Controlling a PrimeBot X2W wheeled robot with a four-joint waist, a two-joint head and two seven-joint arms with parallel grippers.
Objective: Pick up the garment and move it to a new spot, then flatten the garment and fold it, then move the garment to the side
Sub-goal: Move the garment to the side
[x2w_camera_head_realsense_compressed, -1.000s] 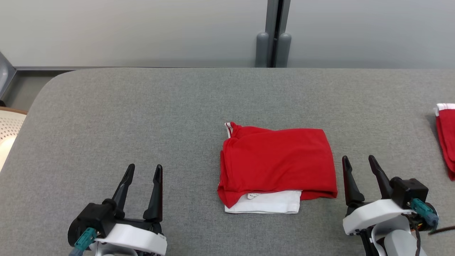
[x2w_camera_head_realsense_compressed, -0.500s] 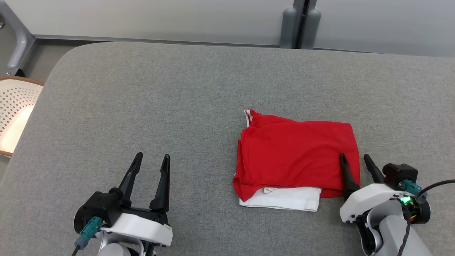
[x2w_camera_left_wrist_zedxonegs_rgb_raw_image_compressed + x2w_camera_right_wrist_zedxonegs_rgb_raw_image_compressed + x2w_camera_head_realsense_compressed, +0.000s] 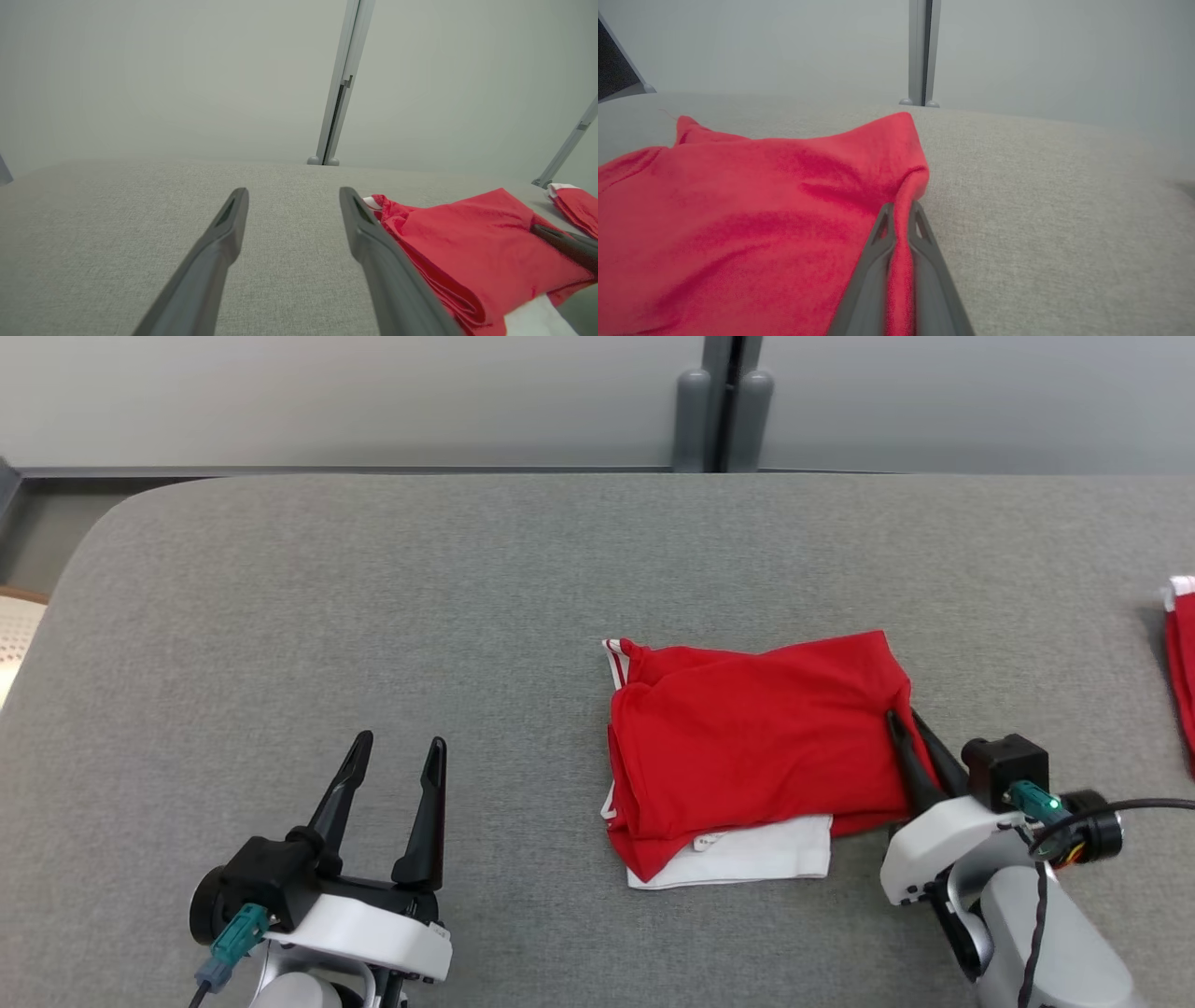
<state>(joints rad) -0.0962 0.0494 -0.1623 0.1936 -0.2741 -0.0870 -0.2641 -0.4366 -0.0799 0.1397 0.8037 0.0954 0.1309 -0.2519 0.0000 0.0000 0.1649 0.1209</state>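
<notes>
A folded red garment [image 3: 756, 737] with a white layer under its near edge lies on the grey table [image 3: 373, 616], right of centre. My right gripper [image 3: 904, 719] is shut on the garment's right edge. In the right wrist view the red cloth [image 3: 752, 210] is pinched in a ridge between the two fingers of the right gripper [image 3: 901, 212]. My left gripper [image 3: 397, 747] stands open over bare table at the lower left, well left of the garment. In the left wrist view the left gripper [image 3: 292, 196] has nothing between its fingers, and the garment [image 3: 467, 242] lies to the right.
A second red piece of cloth [image 3: 1178, 663] with white trim lies at the table's right edge. A pale perforated basket [image 3: 11, 635] peeks in at the far left beyond the table. A grey wall post [image 3: 714, 401] stands behind the table.
My right gripper has moved in over the garment's right edge and shut on it, bunching that edge. The head camera has shifted. The left gripper stays open in place.
</notes>
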